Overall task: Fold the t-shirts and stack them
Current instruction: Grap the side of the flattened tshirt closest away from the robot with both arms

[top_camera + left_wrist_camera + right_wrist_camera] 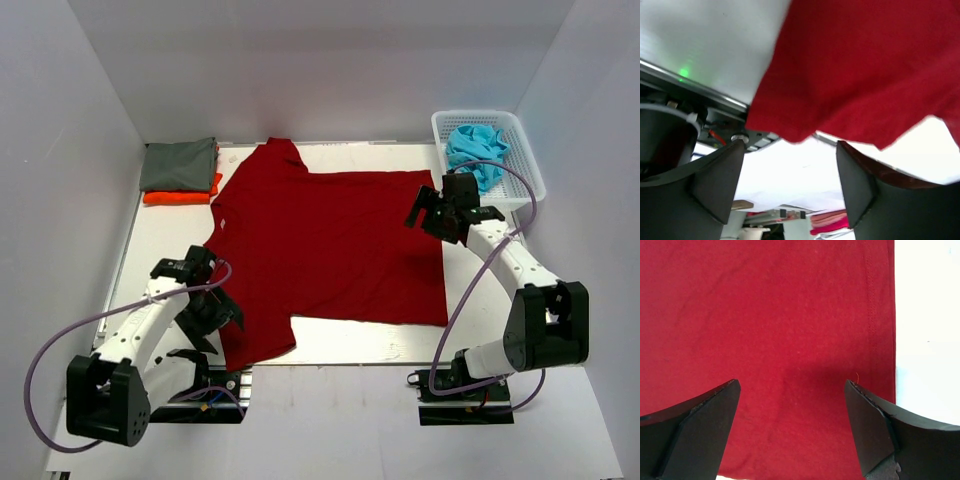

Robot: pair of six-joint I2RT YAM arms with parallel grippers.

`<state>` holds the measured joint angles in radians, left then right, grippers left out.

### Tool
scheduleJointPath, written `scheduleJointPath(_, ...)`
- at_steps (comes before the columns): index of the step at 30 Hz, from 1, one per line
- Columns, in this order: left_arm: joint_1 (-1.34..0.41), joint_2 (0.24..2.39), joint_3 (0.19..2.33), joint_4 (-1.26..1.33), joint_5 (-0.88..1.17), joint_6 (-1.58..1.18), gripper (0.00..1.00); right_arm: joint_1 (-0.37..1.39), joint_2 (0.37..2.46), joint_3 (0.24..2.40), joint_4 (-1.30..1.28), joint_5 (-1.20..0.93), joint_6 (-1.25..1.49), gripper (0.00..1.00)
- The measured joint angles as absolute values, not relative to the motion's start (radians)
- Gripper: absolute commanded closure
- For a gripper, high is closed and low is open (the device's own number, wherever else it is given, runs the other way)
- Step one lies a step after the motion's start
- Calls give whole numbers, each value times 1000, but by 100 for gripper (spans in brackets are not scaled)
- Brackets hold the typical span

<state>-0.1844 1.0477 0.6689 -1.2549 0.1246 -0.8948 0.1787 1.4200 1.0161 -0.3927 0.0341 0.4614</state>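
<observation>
Now the left hand [212, 312] is gaping empty beside the sleeve [256, 340] of the dark red t-shirt [330, 245] at the worktop's [170, 240] near edge; the right hand [436, 212] is hovering wide open, empty, over its right hem [440, 272]. A lopsided pinch could drag cloth overboard.

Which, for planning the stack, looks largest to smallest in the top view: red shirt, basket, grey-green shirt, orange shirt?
1. red shirt
2. basket
3. grey-green shirt, folded
4. orange shirt, mostly hidden beneath it
</observation>
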Motion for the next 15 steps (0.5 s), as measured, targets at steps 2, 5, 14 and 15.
scheduleJointPath(2, -187, 1071, 630, -1216, 127, -915, 21, 179, 1412, 1016, -387, 33, 464, 10)
scheduleJointPath(5, -187, 1111, 589, -1157, 129, -933, 23, 179, 1407, 1016, -385, 34, 465, 10)
scheduleJointPath(14, -196, 1260, 525, -1026, 128, -996, 40, 179, 1373, 972, -382, 38, 489, 10)
scheduleJointPath(15, -196, 1268, 530, -1030, 127, -997, 40, 179, 1365, 967, -385, 39, 492, 10)
